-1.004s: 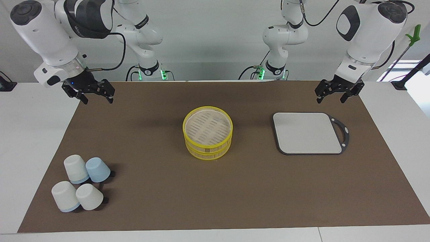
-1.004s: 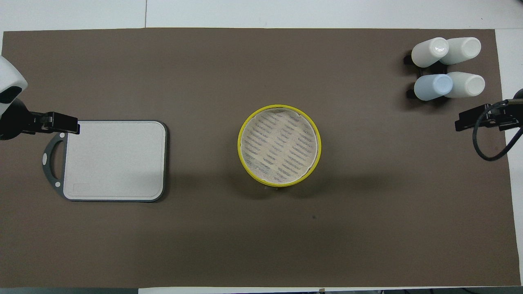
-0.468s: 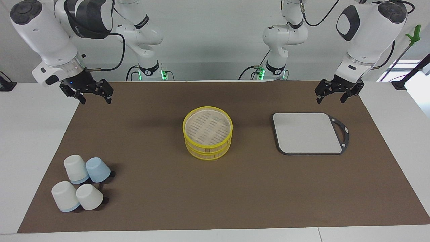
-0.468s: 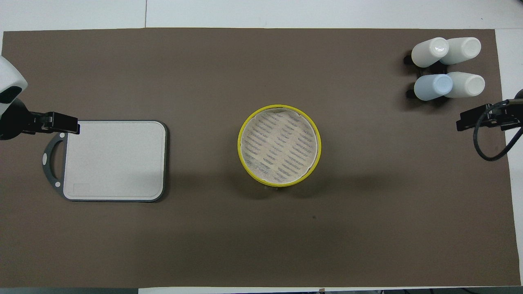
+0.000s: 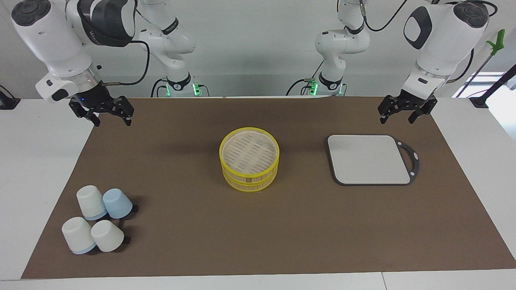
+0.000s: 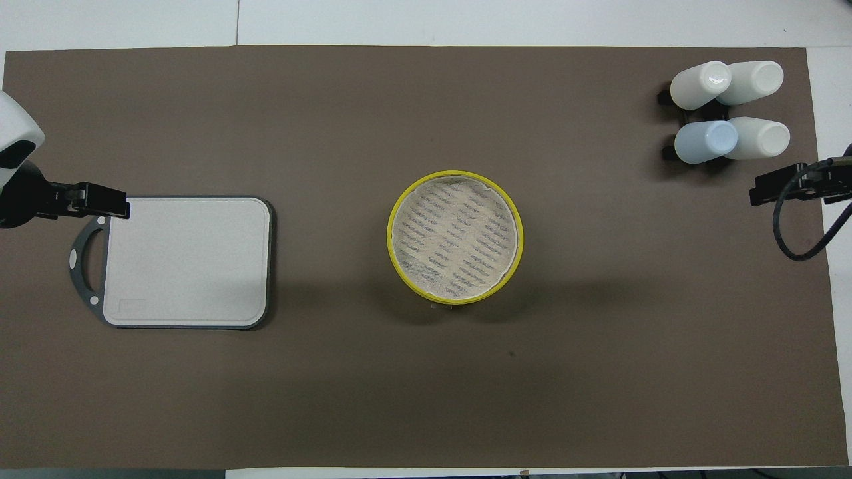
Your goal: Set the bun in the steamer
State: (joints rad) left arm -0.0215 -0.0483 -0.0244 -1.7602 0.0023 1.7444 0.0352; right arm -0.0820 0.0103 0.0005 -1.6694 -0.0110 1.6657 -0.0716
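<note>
The steamer (image 5: 250, 177) (image 6: 390, 236), two stacked bamboo tiers with yellow rims, stands in the middle of the brown mat, and its top slatted floor is bare. The bun is out of view in both views. My left gripper (image 5: 397, 119) (image 6: 101, 201) hangs open over the handle end of the grey tray, holding nothing. At the right arm's end of the table, my right gripper (image 5: 112, 121) (image 6: 775, 191) hangs open over the mat's edge, holding nothing.
A grey tray with a black handle (image 5: 369, 159) (image 6: 186, 259) lies toward the left arm's end, with nothing on it. Several upturned pale cups (image 5: 96, 219) (image 6: 729, 110) cluster toward the right arm's end, farther from the robots than the steamer.
My right gripper has drifted a little outward toward its own end of the table. The left arm, steamer, tray and cups have not moved.
</note>
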